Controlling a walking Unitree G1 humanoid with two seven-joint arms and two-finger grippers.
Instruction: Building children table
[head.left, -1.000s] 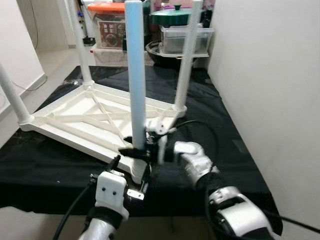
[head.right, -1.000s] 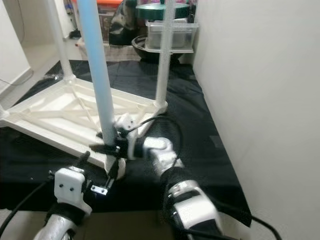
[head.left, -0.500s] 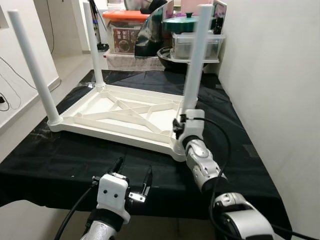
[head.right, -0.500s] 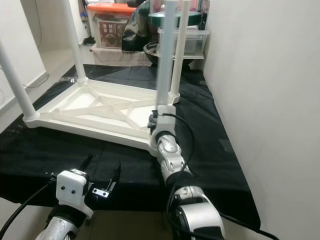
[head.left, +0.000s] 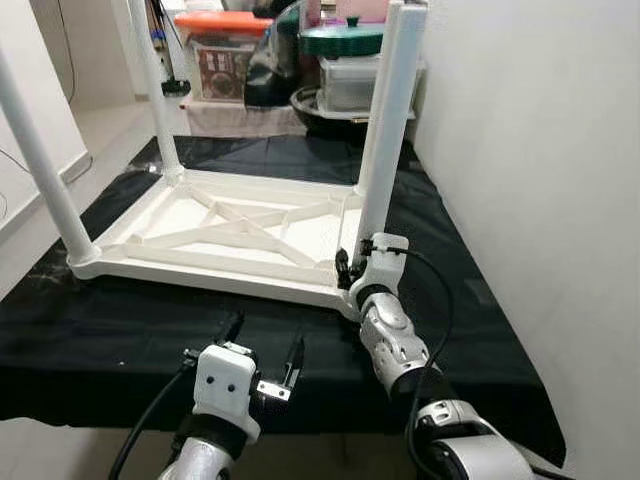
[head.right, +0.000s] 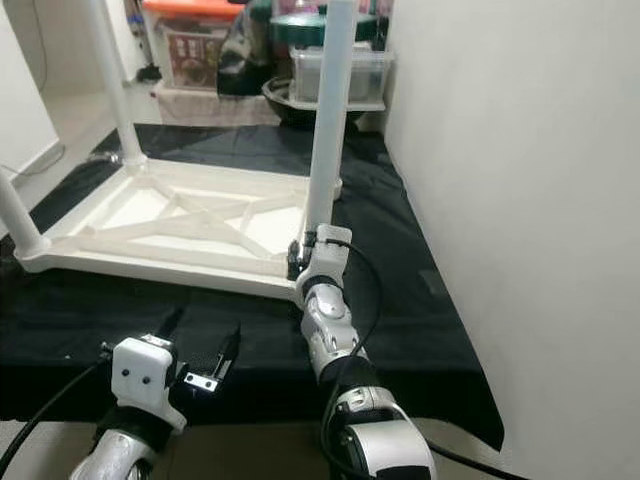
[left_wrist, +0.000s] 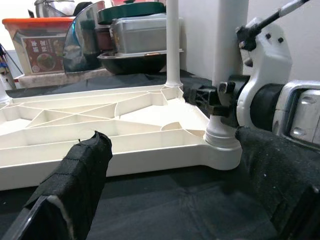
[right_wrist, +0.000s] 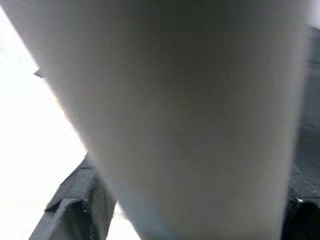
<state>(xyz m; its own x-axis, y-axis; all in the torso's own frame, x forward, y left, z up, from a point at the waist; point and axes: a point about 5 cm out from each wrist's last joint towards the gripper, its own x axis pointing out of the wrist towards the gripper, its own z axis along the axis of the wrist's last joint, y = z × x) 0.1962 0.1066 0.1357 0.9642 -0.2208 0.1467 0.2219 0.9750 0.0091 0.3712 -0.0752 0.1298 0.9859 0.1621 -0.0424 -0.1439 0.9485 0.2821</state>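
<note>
White plastic table upside down, right end effector clamped on its near leg

White and ribbed on its underside, the children's table top (head.left: 215, 235) lies inverted across the centre of the head views, resting on a surface draped in black cloth (head.left: 470, 310). Four white legs stand up from its corners: one at the far left (head.left: 155, 85), one at the near left edge of the frame (head.left: 45, 175), one at the far right, and the near right leg (head.left: 385, 130), which rises to the top of the frame just right of centre.

The right end effector (head.left: 352, 268) sits at the foot of that near right leg, its black fingers closed around the leg just above the corner socket; the left wrist view shows the same grip from the side, with the silver wrist (left_wrist: 265, 70) pressed up beside the leg. In the right wrist view the leg (right_wrist: 190, 120) is a pale blurred column close to the lens.

The left end effector (head.left: 262, 345) hovers low in the frame, near the front edge of the cloth and apart from the table top, its two black fingers (left_wrist: 82, 170) spread wide and holding nothing.

Along the top of the frame, behind the table, stand an orange-lidded storage box (head.left: 215, 50), a green pot lid (head.left: 342, 38) on a clear container, and a dark bowl. A plain white wall (head.left: 540, 150) fills the right side.
</note>
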